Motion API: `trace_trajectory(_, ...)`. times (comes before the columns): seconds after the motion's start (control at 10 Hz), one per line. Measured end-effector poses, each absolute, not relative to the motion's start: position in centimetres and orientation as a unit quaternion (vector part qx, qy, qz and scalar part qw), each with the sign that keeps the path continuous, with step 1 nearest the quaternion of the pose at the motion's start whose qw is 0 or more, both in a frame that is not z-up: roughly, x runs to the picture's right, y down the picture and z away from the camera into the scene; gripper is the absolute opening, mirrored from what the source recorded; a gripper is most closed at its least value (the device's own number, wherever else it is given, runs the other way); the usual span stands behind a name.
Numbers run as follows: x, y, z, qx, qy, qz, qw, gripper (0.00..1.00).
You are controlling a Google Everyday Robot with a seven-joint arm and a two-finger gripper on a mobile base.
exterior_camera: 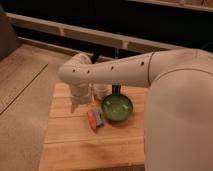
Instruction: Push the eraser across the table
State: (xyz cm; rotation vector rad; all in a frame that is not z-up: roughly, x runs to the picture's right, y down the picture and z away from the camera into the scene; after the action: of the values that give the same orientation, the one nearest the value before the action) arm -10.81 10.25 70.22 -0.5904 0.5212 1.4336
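Note:
The eraser is a small block, orange on its left side and blue-grey on its right. It lies on the light wooden table, just left of the green bowl. My white arm reaches in from the right and bends down at the table's far left. The gripper hangs there well above the tabletop, a little to the left of the eraser and beyond it, apart from it. The arm hides the table's far edge.
A white cup stands behind the eraser, partly hidden by the arm. A small dark object sits behind the bowl. Speckled beige floor lies to the left of the table. A dark wall with a rail runs behind.

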Motion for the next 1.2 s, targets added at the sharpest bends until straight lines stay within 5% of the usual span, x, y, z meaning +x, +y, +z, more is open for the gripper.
trace_trajectory(0.5,-6.6,6.0,71.6,-0.205,0.227,0.638,0.707,0.02)
trace_trajectory(0.9,-1.5,-0.2,71.5,-0.150,0.215,0.616,0.743,0.00)
trace_trajectory(1.2,-0.5,-0.8,71.4,-0.145,0.221,0.615,0.743,0.00)
